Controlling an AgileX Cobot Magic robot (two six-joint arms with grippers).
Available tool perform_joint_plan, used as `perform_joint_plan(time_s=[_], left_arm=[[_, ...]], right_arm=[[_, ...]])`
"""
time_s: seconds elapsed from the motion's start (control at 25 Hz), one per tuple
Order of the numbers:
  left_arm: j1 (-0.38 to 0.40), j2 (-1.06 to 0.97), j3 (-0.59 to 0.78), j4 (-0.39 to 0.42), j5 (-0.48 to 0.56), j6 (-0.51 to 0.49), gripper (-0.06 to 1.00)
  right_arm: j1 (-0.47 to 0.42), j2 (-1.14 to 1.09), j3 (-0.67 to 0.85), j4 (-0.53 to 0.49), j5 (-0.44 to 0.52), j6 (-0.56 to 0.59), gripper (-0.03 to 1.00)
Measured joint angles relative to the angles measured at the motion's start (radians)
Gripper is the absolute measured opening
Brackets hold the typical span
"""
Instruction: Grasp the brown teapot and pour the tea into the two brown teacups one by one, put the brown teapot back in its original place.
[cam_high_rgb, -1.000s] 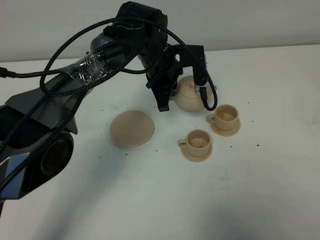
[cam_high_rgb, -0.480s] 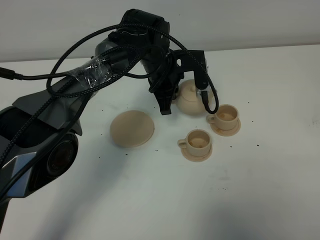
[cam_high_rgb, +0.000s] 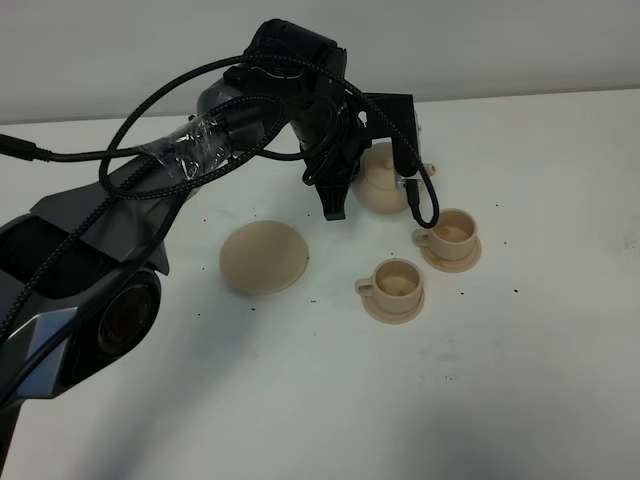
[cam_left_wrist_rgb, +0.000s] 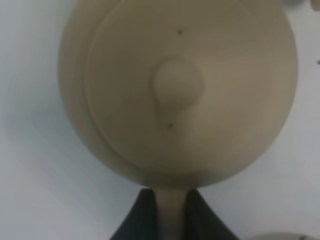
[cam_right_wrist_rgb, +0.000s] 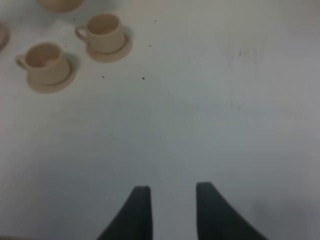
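**Q:** Tan crockery on a white table (cam_high_rgb: 540, 380): seen from the high camera, where is everything?

**A:** The brown teapot (cam_high_rgb: 383, 185) hangs upright above the table, carried by the left gripper (cam_high_rgb: 348, 186). Its wide saucer (cam_high_rgb: 264, 257) lies bare at the pot's 8 o'clock. The far teacup (cam_high_rgb: 452, 234) sits on its small saucer at the pot's 4 o'clock, and the near teacup (cam_high_rgb: 393, 284) at 6 o'clock. I cannot tell whether either cup holds tea.

**Q:** And the left wrist camera?

**A:** It looks straight down on the lid and its knob (cam_left_wrist_rgb: 178, 85). Two dark fingers (cam_left_wrist_rgb: 140, 220) are clamped on the pot's handle (cam_left_wrist_rgb: 168, 215), one on each side.

**Q:** The right wrist camera?

**A:** The right gripper (cam_right_wrist_rgb: 171, 200) floats over bare table, its fingers apart with nothing between them. Both cups show well away from it.

**Q:** Which step is this?

**A:** I judge it the pouring stage, with the pot lifted and close to the far cup. Next, the spout needs to come over a cup's mouth and tip slowly, with the handle grip kept firm. After both cups, the pot goes back on the wide saucer.
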Motion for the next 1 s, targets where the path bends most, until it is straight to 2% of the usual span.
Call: perform_joint_plan(time_s=[0.24,1.0], left_arm=[[-0.008,0.000,0.000,0.009,-0.067,0.000,0.12],[-0.011,0.000,0.000,-0.018,-0.069,0.004,0.12]], right_arm=[[0.000,0.000,0.000,0.000,0.000,0.001,0.23],[0.000,0.000,0.000,0.000,0.000,0.001,0.23]])
